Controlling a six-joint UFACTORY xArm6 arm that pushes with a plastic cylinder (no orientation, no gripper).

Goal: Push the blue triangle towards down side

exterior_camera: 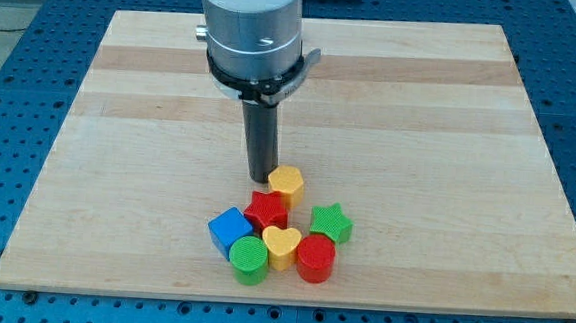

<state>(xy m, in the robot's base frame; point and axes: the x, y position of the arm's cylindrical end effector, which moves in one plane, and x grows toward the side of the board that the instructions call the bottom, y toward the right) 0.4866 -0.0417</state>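
- Looking for the blue triangle named in the task, I find no block whose shape clearly reads as a triangle; the only blue piece is a blue block (229, 228) that looks cube-like from this angle, sitting at the view's left end of the cluster near the table's (120, 121) bottom edge.
- My tip (261, 178) rests on the table just above the cluster, touching or almost touching the left side of the upper yellow block (287, 181), and stands apart from the blue block.
- Below the tip lies a red star (267, 210), then a yellow heart (282, 245), with a green cylinder (249, 258) beside the blue block, a red cylinder (315, 257) to the right and a green star (331, 222) above that.
- No pincer exists on this arm, so apart or together cannot be told; only the rod shows.
- Judging progress: the blue block already sits low on the table, yet the tip is not against it, so I judge the push not begun.
- What is left, I reckon: bring the tip round to the blue block's upper side, past the red star, and press downward.
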